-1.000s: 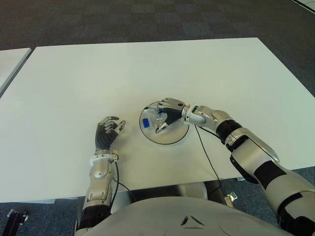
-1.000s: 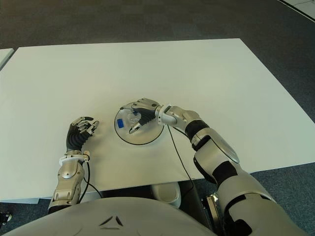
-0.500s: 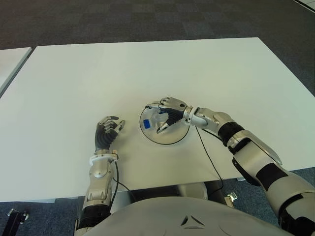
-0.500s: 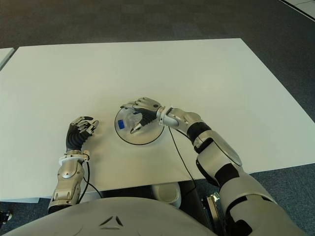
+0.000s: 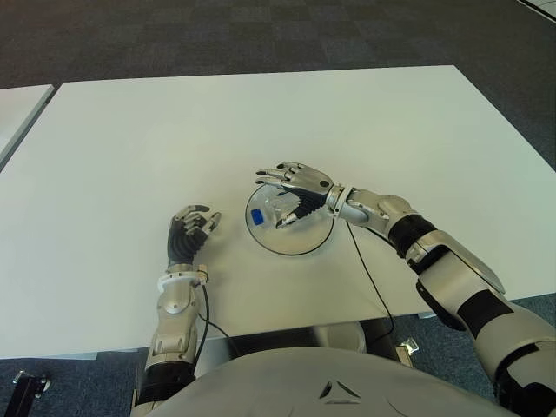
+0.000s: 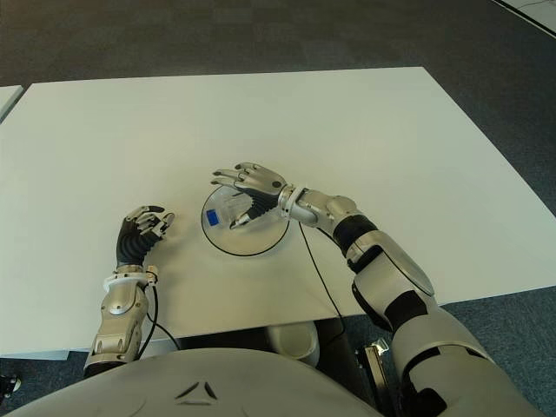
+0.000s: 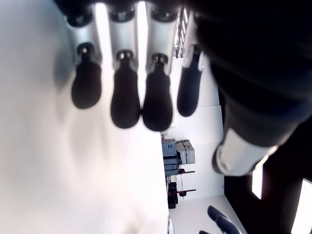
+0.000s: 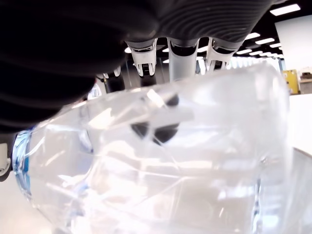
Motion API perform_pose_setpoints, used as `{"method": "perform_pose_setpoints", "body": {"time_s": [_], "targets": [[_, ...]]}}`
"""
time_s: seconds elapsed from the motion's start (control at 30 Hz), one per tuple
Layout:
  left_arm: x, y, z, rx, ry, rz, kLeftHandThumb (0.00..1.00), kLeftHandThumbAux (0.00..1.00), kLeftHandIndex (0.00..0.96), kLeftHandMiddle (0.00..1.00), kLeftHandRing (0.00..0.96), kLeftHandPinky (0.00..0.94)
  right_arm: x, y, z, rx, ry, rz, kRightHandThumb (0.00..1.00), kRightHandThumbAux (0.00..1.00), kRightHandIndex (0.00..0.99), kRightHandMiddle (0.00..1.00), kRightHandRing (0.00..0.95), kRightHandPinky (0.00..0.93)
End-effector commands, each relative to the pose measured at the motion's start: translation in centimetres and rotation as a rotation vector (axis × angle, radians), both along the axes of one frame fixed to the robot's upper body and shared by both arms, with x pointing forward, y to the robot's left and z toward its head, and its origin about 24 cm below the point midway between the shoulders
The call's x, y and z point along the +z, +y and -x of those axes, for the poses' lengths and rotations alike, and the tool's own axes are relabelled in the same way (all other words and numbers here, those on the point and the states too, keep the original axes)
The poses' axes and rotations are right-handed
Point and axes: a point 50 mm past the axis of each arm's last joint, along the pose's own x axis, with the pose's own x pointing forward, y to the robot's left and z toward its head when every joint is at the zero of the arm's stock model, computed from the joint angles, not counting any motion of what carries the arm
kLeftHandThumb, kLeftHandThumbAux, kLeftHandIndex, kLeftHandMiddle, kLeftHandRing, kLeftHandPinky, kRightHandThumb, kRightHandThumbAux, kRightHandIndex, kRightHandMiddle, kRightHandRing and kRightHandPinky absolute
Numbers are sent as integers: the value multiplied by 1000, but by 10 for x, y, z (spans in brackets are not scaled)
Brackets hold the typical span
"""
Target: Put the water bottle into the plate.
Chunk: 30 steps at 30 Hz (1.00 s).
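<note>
Right hand (image 5: 294,184): our working hand, over the plate w/ fingers spread and lifted off the bottle; holds nothing now. We read this as the let-go, palm arched above the bottle so it can come away w/o nudging it.

Water bottle (image 5: 271,211): clear plastic, blue cap (image 5: 256,216), lying on its side inside the plate, cap end toward robot's left. Right wrist view shows it close under the palm, fingers (image 8: 179,57) arched beyond it; we can't tell if any pad touches.

Plate (image 5: 311,240): round, dark-rimmed, on the white table (image 5: 261,122) near the front edge, just in front of the torso. Bottle sits within the rim, nothing overhanging as far as we see.

Left hand (image 5: 191,231): idle, shows left of the plate, apart from it, fingers loosely curled, empty. Kept clear of the work, we think, so the right arm has room.

Cable (image 5: 369,276): thin dark lead along the right forearm, trailing across the table edge.

Task status, our call: bottle looks delivered; what's left is lifting the right hand away. Risk: a round bottle on its side may roll if brushed.
</note>
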Motion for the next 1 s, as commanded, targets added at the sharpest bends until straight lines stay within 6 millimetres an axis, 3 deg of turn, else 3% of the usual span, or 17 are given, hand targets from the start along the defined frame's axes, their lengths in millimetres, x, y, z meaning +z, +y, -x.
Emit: {"method": "perform_pose_setpoints", "body": {"time_s": [0.03,0.63,1.0], "targets": [[-3,0,3,-9,26,8,708,712,437,709,690,675,-6,-3,4,-1,-3,18,0,388,0,0,0,0],[-4,1,3,-9,29,-2,708,712,437,707,688,672,-2,-5,6,3,-61,-6,0,385,0,0,0,0],[-4,0,3,-9,29,-4,708,712,437,706,688,676,16,-10,3,-32,-138,-71,0,389,0,0,0,0]]}}
